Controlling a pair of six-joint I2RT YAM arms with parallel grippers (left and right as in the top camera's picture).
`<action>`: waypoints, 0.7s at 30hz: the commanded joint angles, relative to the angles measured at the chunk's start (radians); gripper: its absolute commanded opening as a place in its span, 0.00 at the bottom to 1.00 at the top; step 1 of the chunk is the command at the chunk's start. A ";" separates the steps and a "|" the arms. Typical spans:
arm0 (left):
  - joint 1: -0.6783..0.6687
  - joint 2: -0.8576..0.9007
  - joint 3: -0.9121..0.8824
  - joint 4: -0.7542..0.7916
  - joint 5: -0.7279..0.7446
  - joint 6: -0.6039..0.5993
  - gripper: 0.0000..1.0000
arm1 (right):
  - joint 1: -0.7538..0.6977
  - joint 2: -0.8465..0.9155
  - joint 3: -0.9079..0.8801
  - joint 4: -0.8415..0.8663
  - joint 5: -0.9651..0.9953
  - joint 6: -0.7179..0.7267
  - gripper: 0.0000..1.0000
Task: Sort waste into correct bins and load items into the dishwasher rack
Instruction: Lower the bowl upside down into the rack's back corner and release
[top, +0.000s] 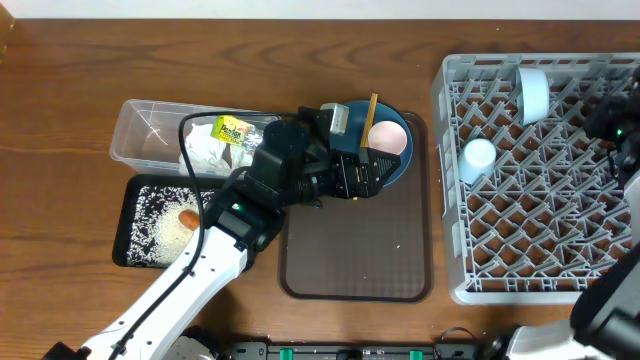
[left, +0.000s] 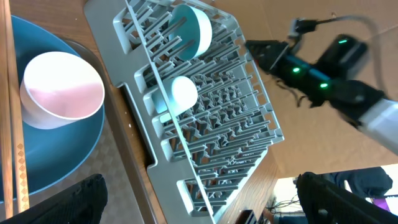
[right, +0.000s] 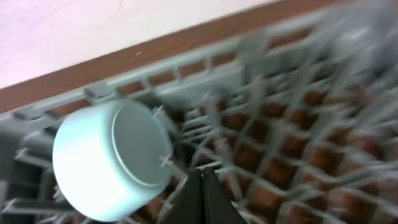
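My left gripper is open and empty, high over the dark-blue plate on the brown tray; in the left wrist view its fingers spread wide. The pale-pink cup stands on the plate, and the chopsticks lie across its rim. The grey rack holds the light-blue bowl and the light-blue cup. My right gripper is shut and empty over the rack, just right of the bowl; its fingers show in the right wrist view. The napkin and the yellow-green packet lie in the clear tub. The rice and the carrot lie in the black tray.
The brown serving tray lies between the bins and the rack. My left arm crosses the black tray's right edge. In the left wrist view the pink cup, the plate and the rack also show.
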 joint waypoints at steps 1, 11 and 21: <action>0.003 -0.008 0.013 0.001 0.014 0.009 1.00 | 0.000 0.065 0.000 0.011 -0.233 0.074 0.01; 0.003 -0.008 0.013 0.001 0.014 0.009 1.00 | 0.093 0.161 0.000 0.033 -0.291 0.071 0.01; 0.003 -0.008 0.013 0.001 0.014 0.009 1.00 | 0.129 0.081 0.000 -0.032 -0.284 0.026 0.01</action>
